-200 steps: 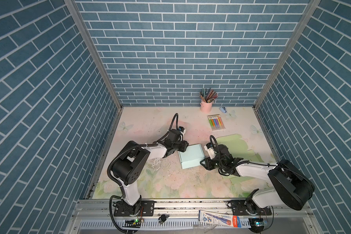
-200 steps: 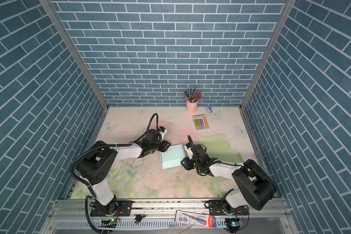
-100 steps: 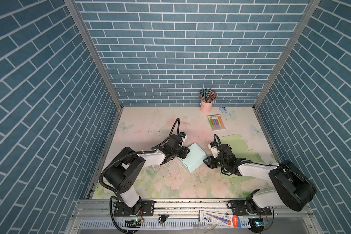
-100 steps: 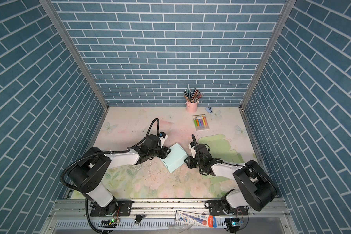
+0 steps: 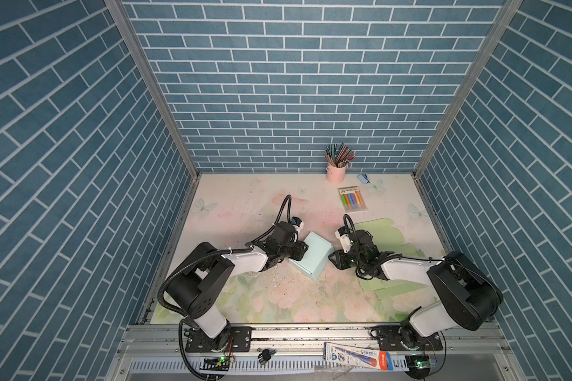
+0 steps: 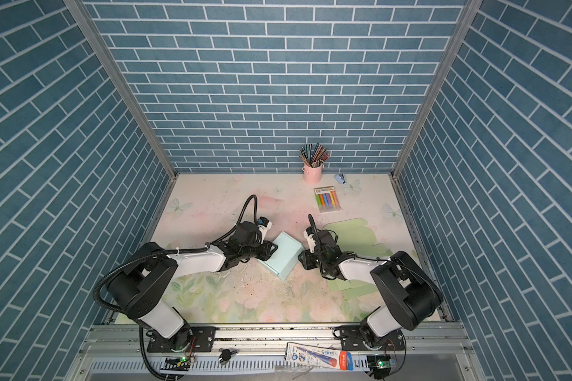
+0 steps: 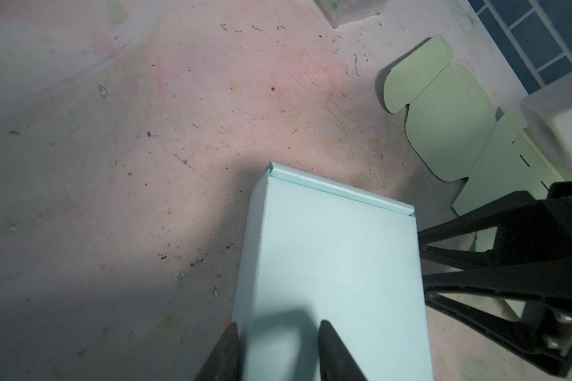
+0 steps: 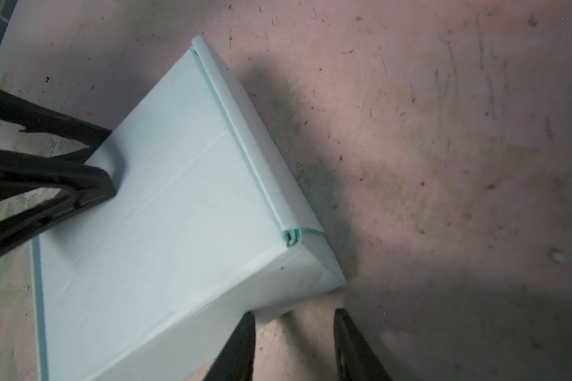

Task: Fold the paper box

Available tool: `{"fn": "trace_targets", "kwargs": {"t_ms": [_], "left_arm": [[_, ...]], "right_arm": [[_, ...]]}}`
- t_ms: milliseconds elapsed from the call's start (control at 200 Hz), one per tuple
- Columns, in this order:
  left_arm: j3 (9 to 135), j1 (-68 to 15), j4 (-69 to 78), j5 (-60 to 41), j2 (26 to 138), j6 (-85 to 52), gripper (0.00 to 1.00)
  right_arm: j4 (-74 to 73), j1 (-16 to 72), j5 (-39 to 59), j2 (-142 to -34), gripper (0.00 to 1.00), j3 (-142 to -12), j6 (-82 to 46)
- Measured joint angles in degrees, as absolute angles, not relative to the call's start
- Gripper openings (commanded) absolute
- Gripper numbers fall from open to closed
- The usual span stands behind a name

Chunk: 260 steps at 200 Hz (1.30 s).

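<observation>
**Step in hand.** The paper box (image 5: pixel 311 257) stands mid-table, skewed, between the two arms. All walls are up and the lid lies down. A tucked seam (image 8: pixel 245 142) runs along one top edge and shows a small bunched fold at its corner. By this evidence the folding is judged near complete, and the present step is squaring or steadying the closed box.

**Left gripper** (image 7: pixel 274 326): jaws spread, straddling a top edge of the box. One finger lies over the lid and the other just beside the side wall. No pinch is evident.

**Right gripper** (image 8: pixel 293 316): jaws spread, only table between them. In the left wrist view its fingertips (image 7: pixel 423 237) meet the opposite side wall. In its own view the box corner sits at one fingertip.

**Other items.** Flat green blanks (image 5: pixel 383 231) lie under the right arm, clear of the box.

**Next move, as judged.** The seam corner wants seating. That calls for light, even pressure on the lid near the seam, with the opposite wall braced. Too much force would dent the thin card or slide the box.
</observation>
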<state>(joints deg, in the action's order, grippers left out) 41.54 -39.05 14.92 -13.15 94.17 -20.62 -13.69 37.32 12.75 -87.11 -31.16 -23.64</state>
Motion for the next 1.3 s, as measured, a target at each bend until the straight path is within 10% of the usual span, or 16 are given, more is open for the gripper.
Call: {"fn": "trace_targets", "kwargs": {"t_ms": [1300], "left_arm": [[25.34, -41.45, 18.83, -19.31, 78.78, -27.92, 0.44]], "right_arm": [[-15.92, 46.48, 16.64, -78.43, 0.27, -21.30, -28.62]]}}
